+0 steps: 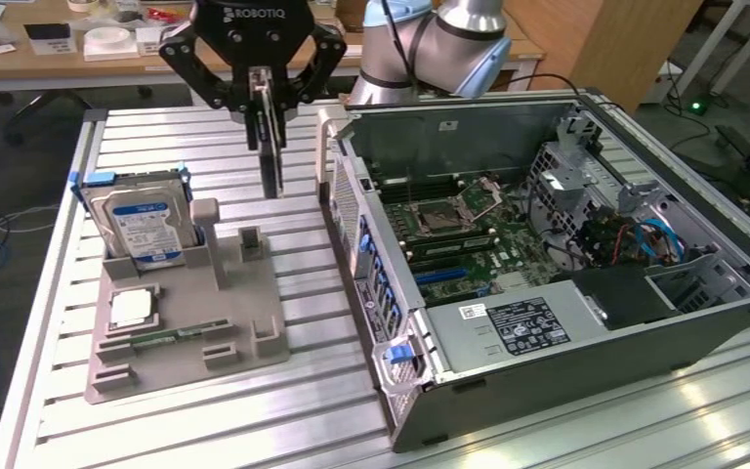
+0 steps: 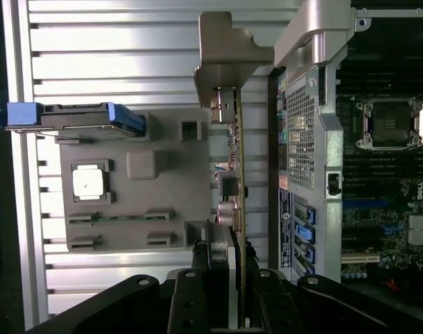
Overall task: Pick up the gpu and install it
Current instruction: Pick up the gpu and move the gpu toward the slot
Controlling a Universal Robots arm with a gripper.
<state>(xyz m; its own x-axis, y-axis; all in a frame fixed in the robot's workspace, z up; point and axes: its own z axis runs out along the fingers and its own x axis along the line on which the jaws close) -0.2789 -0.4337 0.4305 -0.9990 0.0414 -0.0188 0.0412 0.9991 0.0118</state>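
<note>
The gripper [image 1: 261,96] is clenched on the gpu [image 1: 270,161], its fingers pinching the card's upper long edge so that the thin black board hangs upright below them, long axis roughly level and edge-on to the exterior view. In the wrist view the silvery end bracket [image 2: 225,59] is the end farthest from the fingers. The card is in the air over the slatted table [image 1: 192,410], between the grey fixture tray [image 1: 226,313] and the open computer case [image 1: 584,381], whose motherboard [image 1: 479,244] lies to the exterior view's right.
</note>
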